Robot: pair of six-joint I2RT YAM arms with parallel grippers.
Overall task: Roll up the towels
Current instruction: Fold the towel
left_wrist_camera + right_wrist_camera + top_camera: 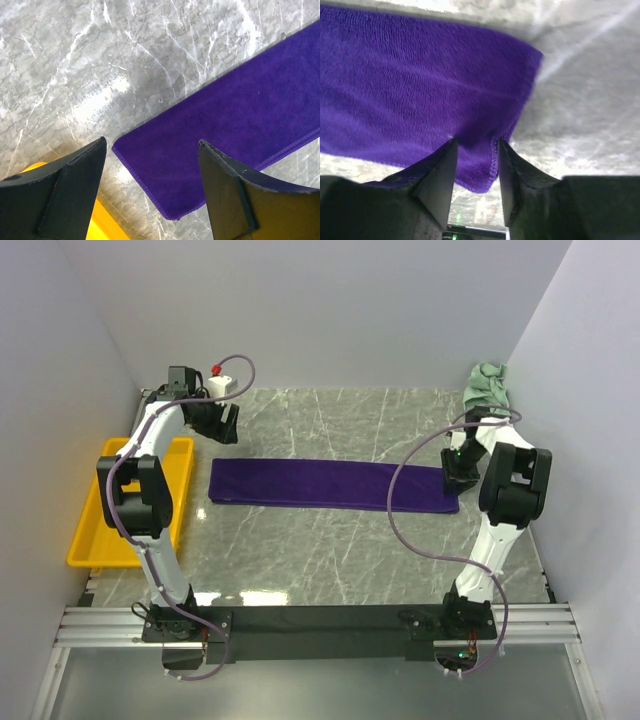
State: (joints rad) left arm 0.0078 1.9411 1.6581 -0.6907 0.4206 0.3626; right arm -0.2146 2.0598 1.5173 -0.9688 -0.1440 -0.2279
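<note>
The purple towel [330, 485] lies flat and stretched left to right across the middle of the marble table. The mint green towel [487, 387] is crumpled in the back right corner. My left gripper [225, 428] hangs open above the purple towel's left far corner. In the left wrist view that corner [240, 115] lies between and below the open gripper [152, 142], untouched. My right gripper [458, 480] is at the towel's right end. In the right wrist view it [476, 142] is part open around a bunched corner of the purple towel [420, 90].
A yellow plastic tray [100, 540] sits at the left edge, also showing in the left wrist view [107, 225]. A small white fitting with a red cap [222, 380] sits on my left arm's wrist at the back left. Walls close in on the left, back and right.
</note>
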